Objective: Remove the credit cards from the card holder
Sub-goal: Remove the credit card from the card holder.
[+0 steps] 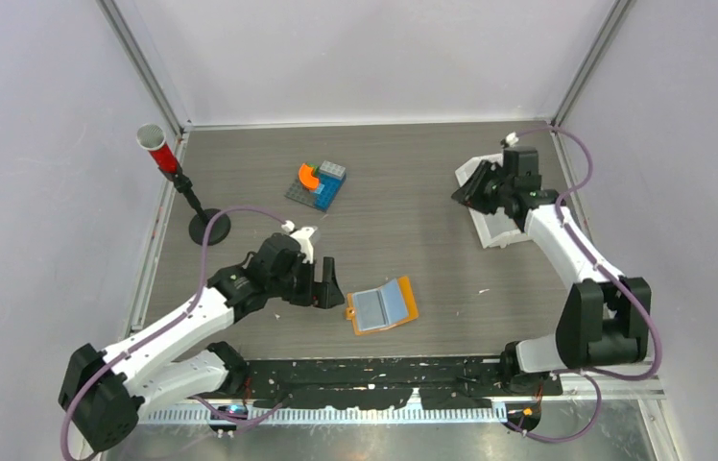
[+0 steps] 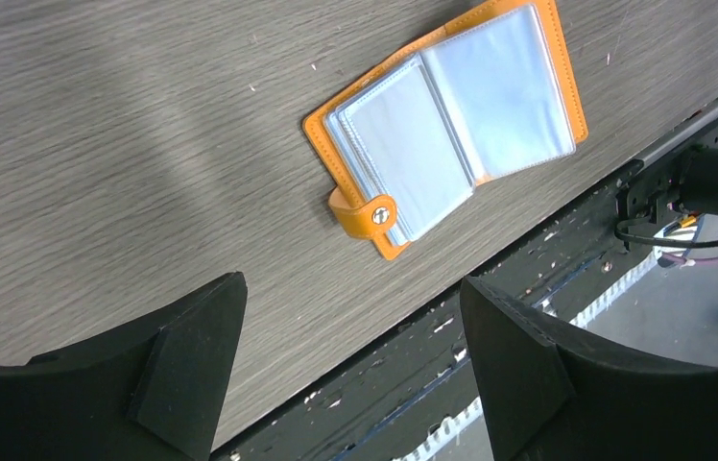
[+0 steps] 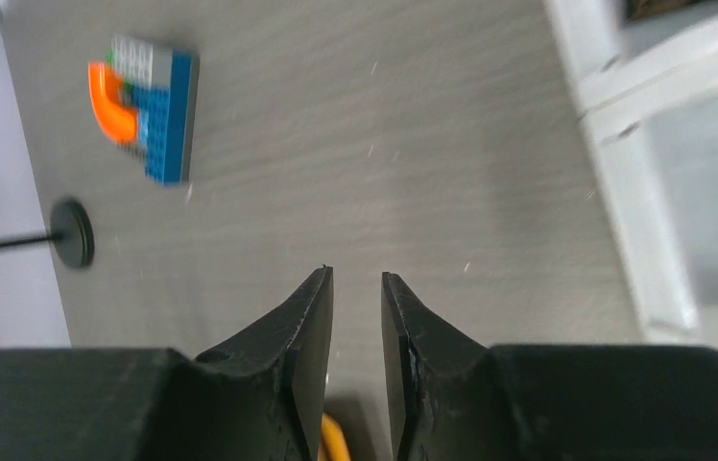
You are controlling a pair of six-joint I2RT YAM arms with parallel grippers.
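Finding: a robotics test cell in a laboratory, not a home or shop. Grounds: plain white panel walls (image 1: 384, 58) close in my bench on three sides, joined at the upper corners by bare aluminium struts (image 1: 144, 67). My arm (image 1: 96, 399) bases are bolted along the bottom edge of the grey wood-grain table (image 1: 413, 240), with purple cables (image 1: 240, 213) running exposed. Loose items are test-bench sorts: a toy brick block (image 1: 319, 184) and a cup on a stand (image 1: 187, 197) at upper left.

White tray (image 1: 491, 230) partly behind right arm (image 1: 559, 235), card holder (image 2: 451, 125) corner cropped
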